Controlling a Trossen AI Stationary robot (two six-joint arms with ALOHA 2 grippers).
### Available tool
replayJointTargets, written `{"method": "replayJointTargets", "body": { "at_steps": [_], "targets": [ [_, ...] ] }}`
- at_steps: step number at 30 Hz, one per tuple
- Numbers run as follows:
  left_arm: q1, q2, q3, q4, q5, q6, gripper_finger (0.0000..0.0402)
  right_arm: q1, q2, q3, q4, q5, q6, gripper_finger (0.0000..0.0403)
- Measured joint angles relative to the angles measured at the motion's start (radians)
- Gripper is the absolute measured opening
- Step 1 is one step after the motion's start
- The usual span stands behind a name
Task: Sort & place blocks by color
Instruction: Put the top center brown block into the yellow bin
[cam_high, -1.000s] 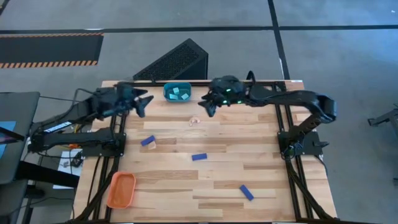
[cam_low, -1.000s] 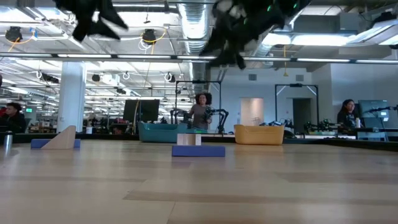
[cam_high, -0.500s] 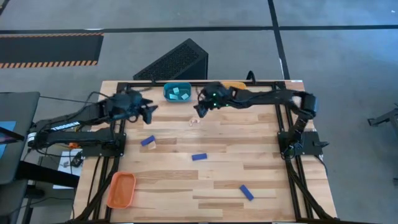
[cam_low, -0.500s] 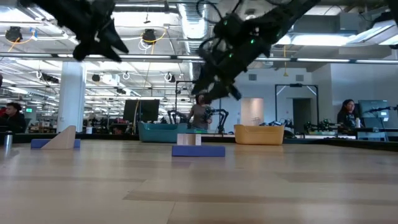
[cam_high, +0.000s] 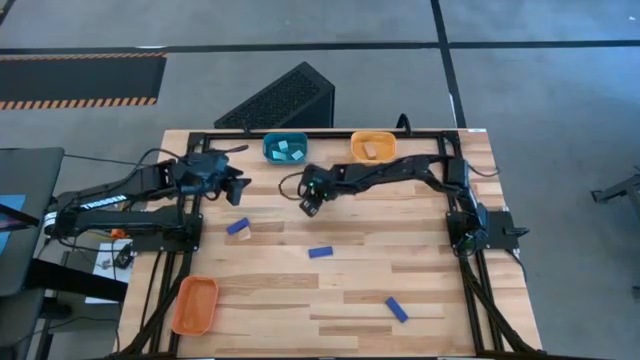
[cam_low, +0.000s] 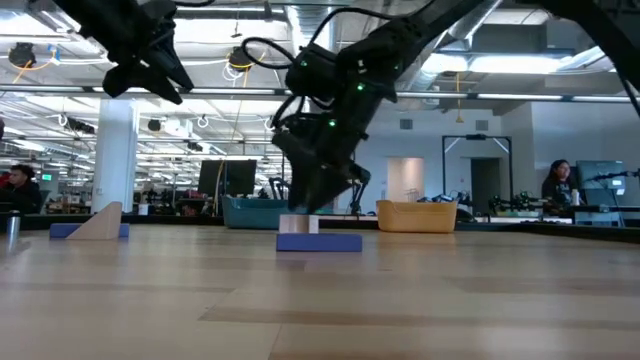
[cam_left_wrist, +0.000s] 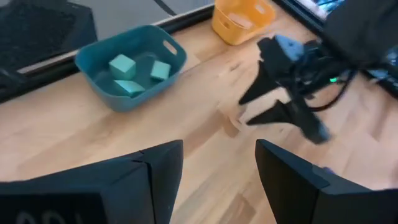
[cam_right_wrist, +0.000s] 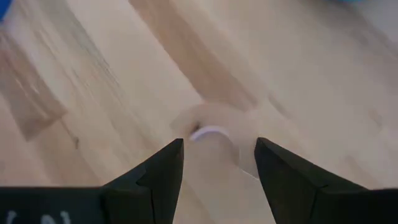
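Tan block under right gripper

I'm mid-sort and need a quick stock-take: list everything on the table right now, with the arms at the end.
Dark blue oblong blocks: three, on the bare wood; one at left, one in the middle, one toward the front right.
Pale tan wooden wedge block: one, right beside the left blue block.
Pale tan wooden block: one, on the wood under the right gripper.
Light cyan blocks: three, inside the teal tray.
Teal plastic tray: one, back edge, centre.
Orange plastic trays: two; one at the back holding a tan piece, one at the front left corner.
Left gripper: jaws open, above the table's left.
Right gripper: jaws open, lowered over the tan block.
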Motion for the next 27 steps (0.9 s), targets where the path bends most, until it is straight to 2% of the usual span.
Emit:
{"method": "replayJointTargets", "body": {
  "at_steps": [6, 11, 14, 18, 23, 27],
  "targets": [
    [-0.004, 0.005, -0.001, -0.04, 0.024, -0.014, 0.0187, -0.006, 0.04, 0.013, -0.068, 0.026, -0.014, 0.0223],
    [-0.01, 0.008, -0.001, -0.056, 0.015, -0.013, 0.0187, -0.005, 0.069, 0.017, -0.042, 0.017, -0.029, 0.0222],
    [-0.01, 0.008, -0.001, -0.045, 0.033, -0.036, 0.0187, -0.004, 0.075, 0.018, -0.037, 0.018, -0.031, 0.0207],
    [-0.013, 0.008, -0.001, -0.02, 0.052, -0.057, 0.0187, 0.001, 0.066, 0.016, -0.051, 0.019, -0.031, 0.0145],
    [-0.012, 0.008, -0.001, -0.022, 0.018, -0.056, 0.0187, 0.002, -0.002, 0.015, -0.102, 0.018, -0.074, 0.0023],
    [-0.012, 0.008, -0.001, -0.022, -0.011, -0.052, 0.0187, -0.005, -0.088, 0.016, -0.164, 0.031, -0.113, 0.0014]
  ]
}}
